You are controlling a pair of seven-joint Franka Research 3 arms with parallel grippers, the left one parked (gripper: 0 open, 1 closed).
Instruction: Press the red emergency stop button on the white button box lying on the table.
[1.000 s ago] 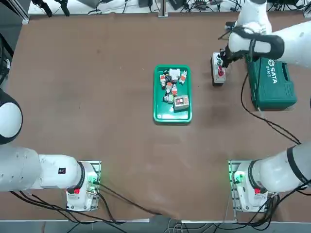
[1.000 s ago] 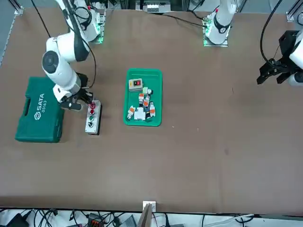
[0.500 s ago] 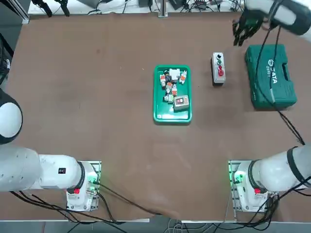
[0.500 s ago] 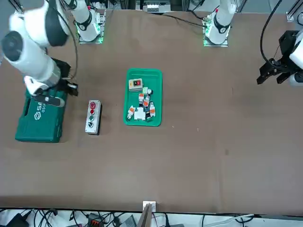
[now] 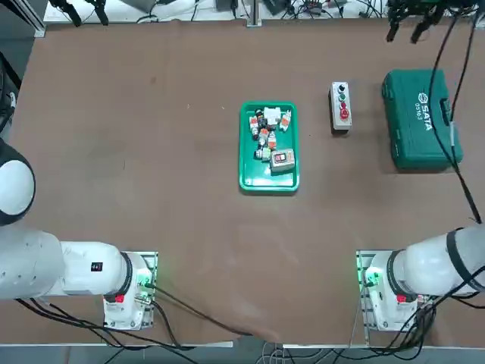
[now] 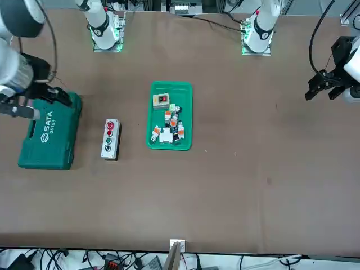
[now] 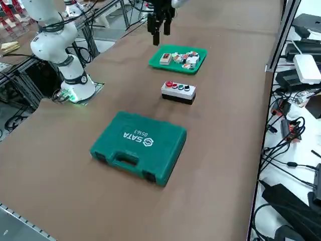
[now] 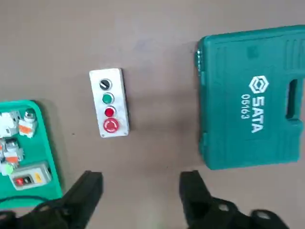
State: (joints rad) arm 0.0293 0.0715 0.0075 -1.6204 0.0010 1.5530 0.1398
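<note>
1. Green toolcase [image 7: 138,145]: lying flat, white SATA logo & lettering on top, handle cutout along one side.
2. Green tray [image 5: 254,178]: apart from toolcase, holds nos. 3 & 4.
3. Grey switch [image 5: 283,160]: sm. box w/ red & blk parts on its face, nr. one end of tray.
4. Small parts [image 5: 271,140]: mostly wht., some w/ orange bits, grouped beside switch.
5. Blk. cables [image 7: 296,130]: tangled on wht. side bench [image 7: 283,175].

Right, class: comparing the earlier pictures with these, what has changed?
The right end effector left the button box, rising mostly straight up, and its fingers opened. The box, toolcase and green tray stayed put.
</note>
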